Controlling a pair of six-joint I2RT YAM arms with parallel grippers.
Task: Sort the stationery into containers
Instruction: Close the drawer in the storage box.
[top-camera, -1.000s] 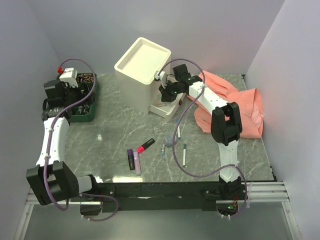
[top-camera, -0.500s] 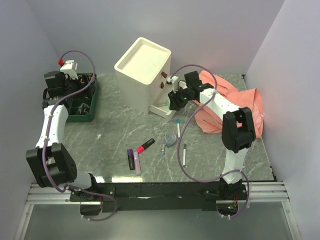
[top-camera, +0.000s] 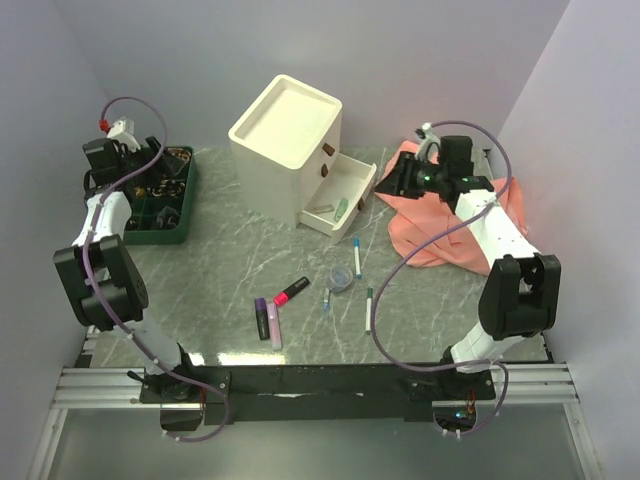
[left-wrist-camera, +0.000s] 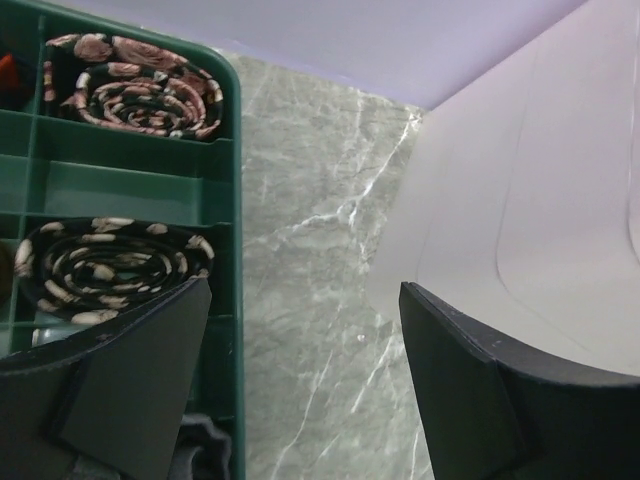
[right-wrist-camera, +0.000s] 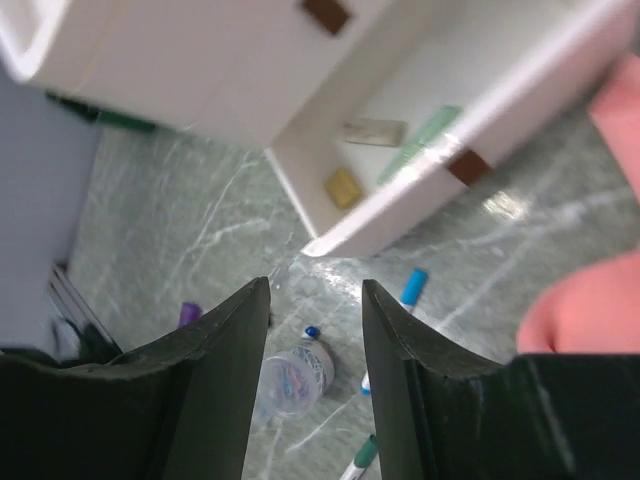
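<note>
The grey marble surface (top-camera: 220, 255) carries a cream-white cabinet (top-camera: 285, 135) at the back, a pink cloth (top-camera: 455, 220) to its right and a green tray (top-camera: 165, 240) at the left. The lowest drawer (top-camera: 364, 200) of the cabinet is pulled out, and a pale green piece (top-camera: 341, 208) lies inside it.

The right gripper (top-camera: 392, 186) hangs just beside this drawer, its fingers apart with nothing between them. The left gripper (left-wrist-camera: 300, 310) is above the tray edge, its fingers wide apart and also empty.

The other stationery lies on the surface in front of the cabinet: a purple highlighter (top-camera: 261, 318), a pink highlighter (top-camera: 274, 330), a red-and-black marker (top-camera: 292, 291), a tape roll (top-camera: 342, 278) and thin pens (top-camera: 368, 308). I judge that all are light, stiff, smooth plastic. The round pens may roll, so it is better to pinch each across the middle of the barrel.

Only the right wrist view makes clear a small yellow piece (right-wrist-camera: 343, 187) in the drawer. Only the left wrist view shows clearly the patterned rolls (left-wrist-camera: 130, 85) in the tray.
</note>
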